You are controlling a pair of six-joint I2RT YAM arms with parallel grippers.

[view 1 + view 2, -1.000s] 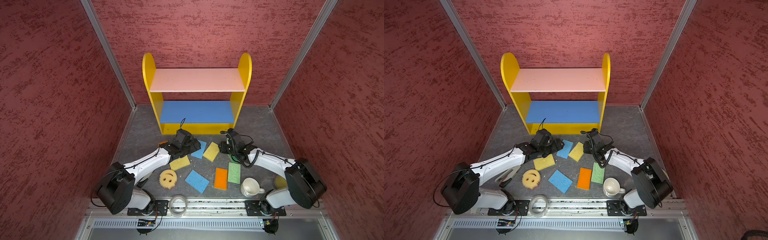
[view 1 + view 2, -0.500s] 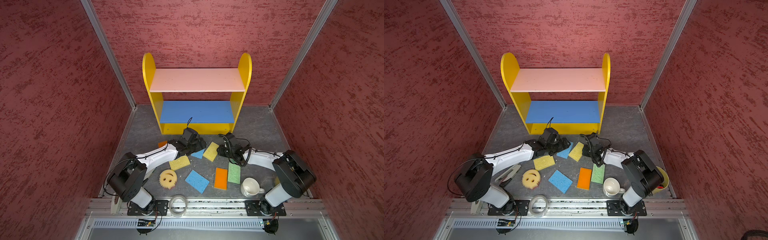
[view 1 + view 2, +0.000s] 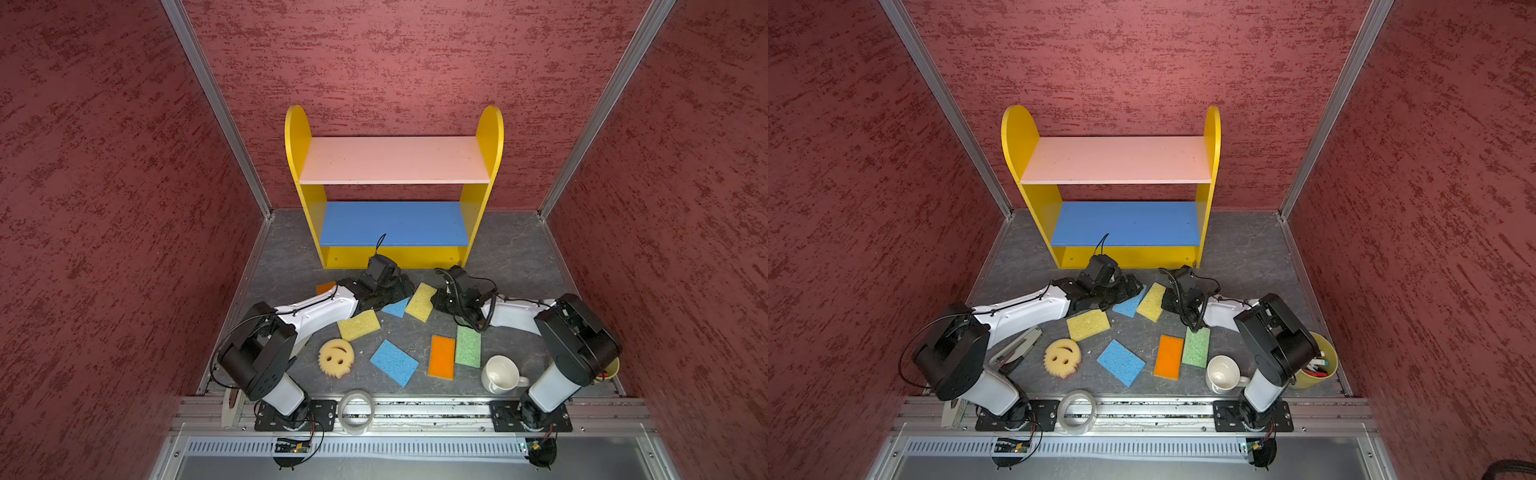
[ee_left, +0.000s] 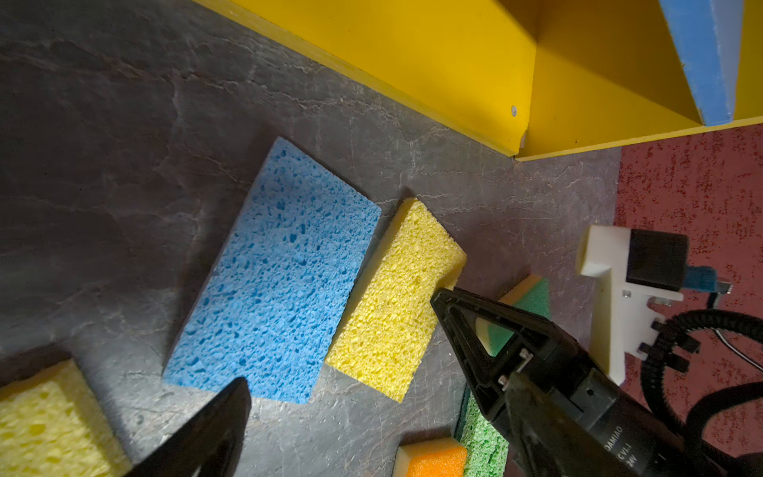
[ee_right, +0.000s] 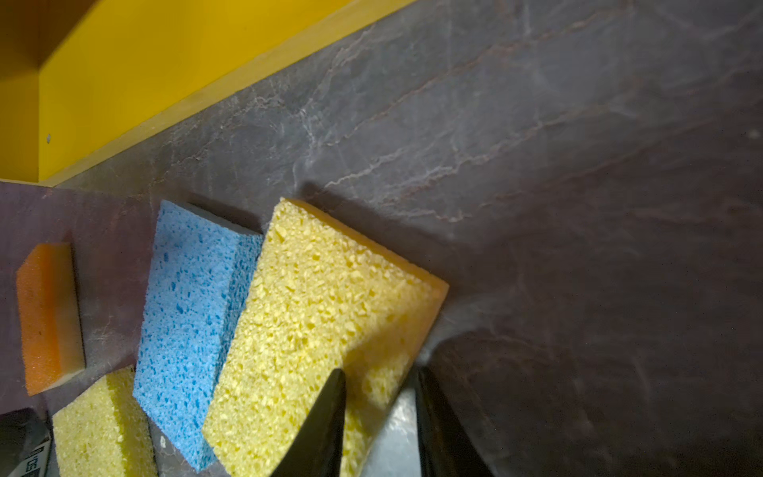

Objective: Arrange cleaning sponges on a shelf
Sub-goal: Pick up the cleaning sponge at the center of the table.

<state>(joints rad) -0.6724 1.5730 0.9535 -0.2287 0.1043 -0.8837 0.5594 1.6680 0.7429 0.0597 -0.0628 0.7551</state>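
Yellow sponge (image 3: 420,301), long axis roughly toward shelf (image 3: 395,160)

left claw (image 3: 404,291): over one sponge (image 3: 397,308)
right claw (image 3: 437,296): at neighbouring sponge (image 3: 420,302) edge, sponges touching
shelf (image 3: 428,254): just beyond both claws

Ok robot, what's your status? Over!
Left gripper open over the blue sponge. Right gripper astride an edge of the yellow sponge, grip unclear. Shelf boards bare. Blue sponge tight against the yellow one.
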